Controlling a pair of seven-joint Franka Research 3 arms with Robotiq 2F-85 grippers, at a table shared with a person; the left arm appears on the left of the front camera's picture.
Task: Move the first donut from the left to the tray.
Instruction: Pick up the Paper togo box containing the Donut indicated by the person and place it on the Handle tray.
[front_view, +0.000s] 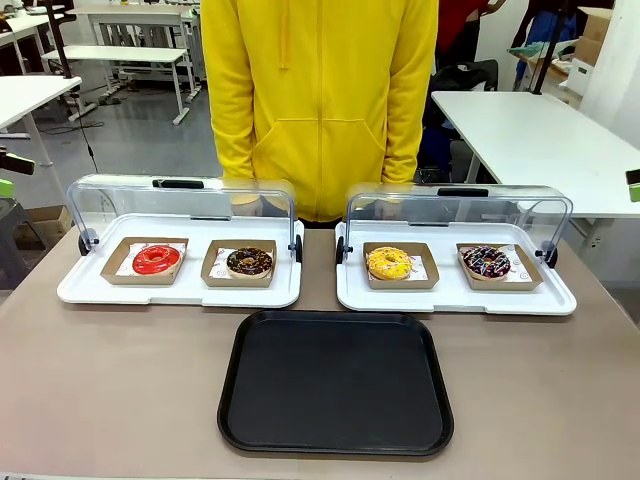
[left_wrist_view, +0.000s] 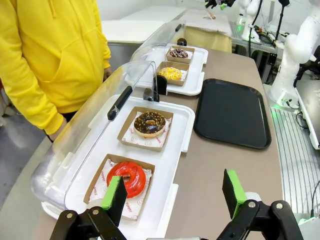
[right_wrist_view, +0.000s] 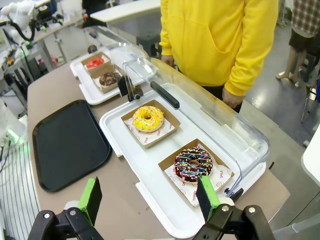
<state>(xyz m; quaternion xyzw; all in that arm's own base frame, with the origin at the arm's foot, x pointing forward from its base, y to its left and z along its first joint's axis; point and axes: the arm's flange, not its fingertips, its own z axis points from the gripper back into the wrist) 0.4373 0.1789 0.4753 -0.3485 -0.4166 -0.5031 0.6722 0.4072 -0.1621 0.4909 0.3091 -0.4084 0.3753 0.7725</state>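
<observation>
Right now I see the red donut (front_view: 157, 259) in its square cardboard holder (front_view: 118, 270) at the left end of the left white display tray (front_view: 90, 290). That tray's clear lid (front_view: 180, 200) is swung up and back. A chocolate donut (front_view: 249, 262) sits just beside the red one in the same display tray. The right display tray (front_view: 560, 300), its lid also raised, carries a yellow donut (front_view: 388, 263) and a chocolate sprinkled donut (front_view: 486, 262).

The black tray (front_view: 335, 383) lies bare on the brown table (front_view: 120, 390), on my side of the two display trays and centred between them.

From the left wrist I look down on the left gripper (left_wrist_view: 174, 192). Its jaws stand wide apart and grip nothing. One green pad (left_wrist_view: 116, 190) overlaps the edge of the red donut's holder in the picture, but I cannot tell whether it touches it. The other pad is over bare table.

From the right wrist, the right gripper (right_wrist_view: 149, 197) has its jaws spread wide too, with nothing between them. It hangs high up, beyond the right end of the right display tray, well away from the sprinkled donut.

A person in a yellow hoodie (front_view: 320, 100) stands at the far side of the table, behind the lids.
</observation>
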